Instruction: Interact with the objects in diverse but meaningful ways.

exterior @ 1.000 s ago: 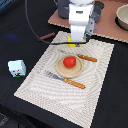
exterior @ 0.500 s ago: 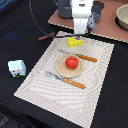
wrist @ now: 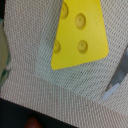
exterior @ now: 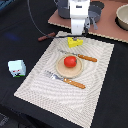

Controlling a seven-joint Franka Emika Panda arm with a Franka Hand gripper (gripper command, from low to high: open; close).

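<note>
hovering above the yellow holed plastic cheese wedge [exterior: 75,42] at upper centre, you're steering a gripper [exterior: 79,34] whose grip state i cannot tell; wedge looks light, stiff, slick; pinch its flat sides.

Yellow holed cheese wedge [wrist: 80,36]: smooth matt plastic, shallow round dimples. Beige woven placemat [wrist: 60,95]: coarse cloth-like weave, matt. Round red tomato [exterior: 70,61]: glossy plastic, small highlight. Tan round plate [exterior: 60,70]: wood-look, matt. Orange-handled fork [exterior: 66,80]: smooth plastic handle, grey metallic-looking tines. White cube carton with green-blue print [exterior: 17,68]: smooth, printed. Black table surface [exterior: 20,35]: matt.
</note>
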